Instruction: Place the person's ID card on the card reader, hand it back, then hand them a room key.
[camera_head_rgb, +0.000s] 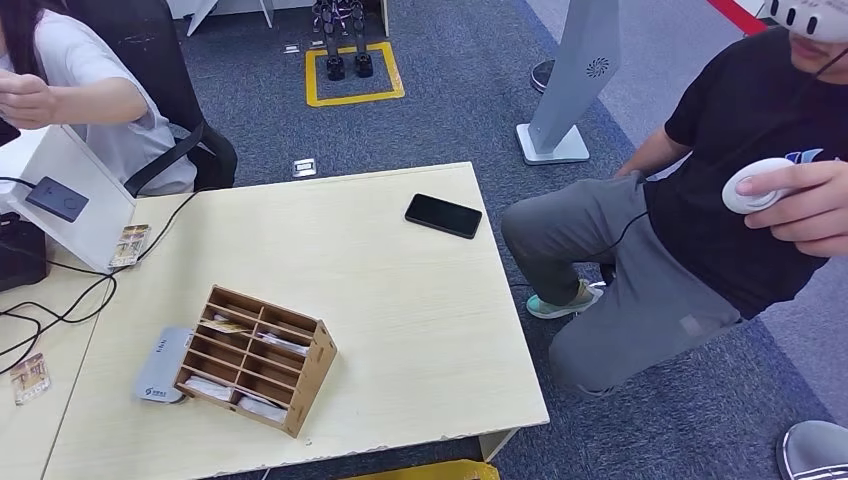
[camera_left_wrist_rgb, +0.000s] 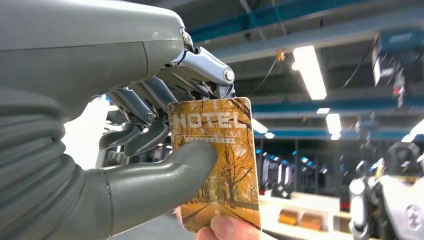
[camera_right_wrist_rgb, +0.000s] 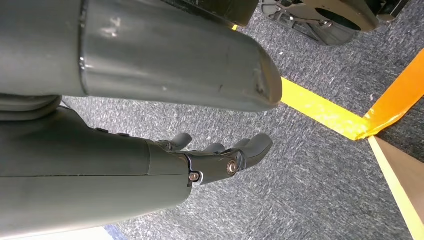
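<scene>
Left hand (camera_left_wrist_rgb: 150, 125) raised, thumb pressing a golden room key (camera_left_wrist_rgb: 217, 160) against its fingers (camera_left_wrist_rgb: 200, 62) — card upright, a person's fingertip (camera_left_wrist_rgb: 222, 229) touching its lower edge, right hand (camera_right_wrist_rgb: 220, 157) hanging empty, fingers loosely extended over grey carpet (camera_right_wrist_rgb: 300, 180).

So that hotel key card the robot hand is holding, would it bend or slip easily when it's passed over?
The hotel key card looks flat and unbent in the pinch, so probably stiff and light. Its glossy face may be slippery; the left robot hand holds it with thumb and fingers while a person's fingertip touches its free end.
</scene>
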